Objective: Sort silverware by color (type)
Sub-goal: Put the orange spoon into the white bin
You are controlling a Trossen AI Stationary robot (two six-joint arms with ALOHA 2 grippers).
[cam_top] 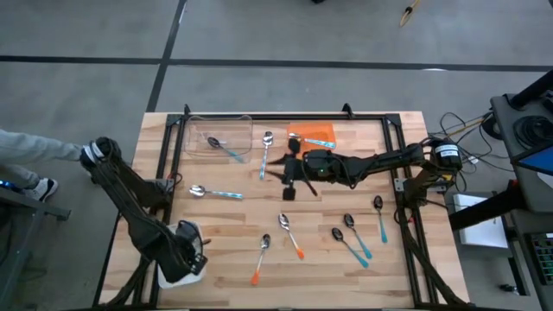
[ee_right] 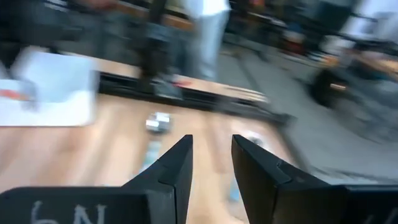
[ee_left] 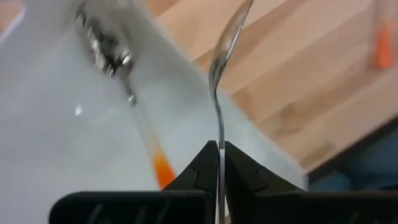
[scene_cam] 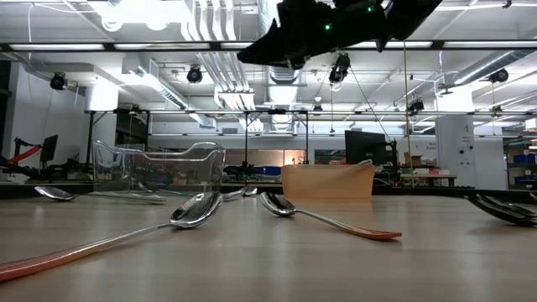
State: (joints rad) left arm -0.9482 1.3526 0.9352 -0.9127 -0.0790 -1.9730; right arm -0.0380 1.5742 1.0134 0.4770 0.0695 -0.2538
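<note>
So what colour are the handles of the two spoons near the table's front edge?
Orange, on both spoons; clearest in the high view.

We see two black jointed arms; right arm (cam_top: 380,161) has a round orange-ringed joint and cables near its base. Right gripper (ee_right: 211,168) fingers are black wedges over a block with white handwritten marks. Left gripper (ee_left: 219,163): same black fingers.

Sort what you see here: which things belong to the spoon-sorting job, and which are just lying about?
Job: orange spoons, blue spoons, teal spoons, clear bin, orange bin, white bin, left pincer holding a spoon.
Lying about: cables, shoe.
</note>
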